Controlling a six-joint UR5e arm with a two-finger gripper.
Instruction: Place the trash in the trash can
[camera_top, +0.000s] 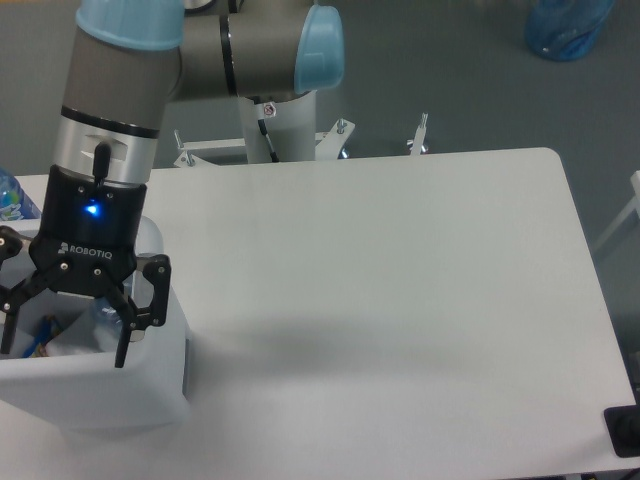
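White table (400, 300) fills most of our view, w/ grey floor behind. Our tool (68, 340) hangs over the trash can (120, 395) at the near left, fingers spread wide, holding nothing. We see the bottle (105, 318) down inside the can, w/ white paper (70, 343) next to it. Both look light & crinkly; we'd pinch the bottle mid-body, softly.

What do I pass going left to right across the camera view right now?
White rectangular plastic trash can with the open black claw above it → bare white tabletop → blue plastic bag on the floor at the far upper right.
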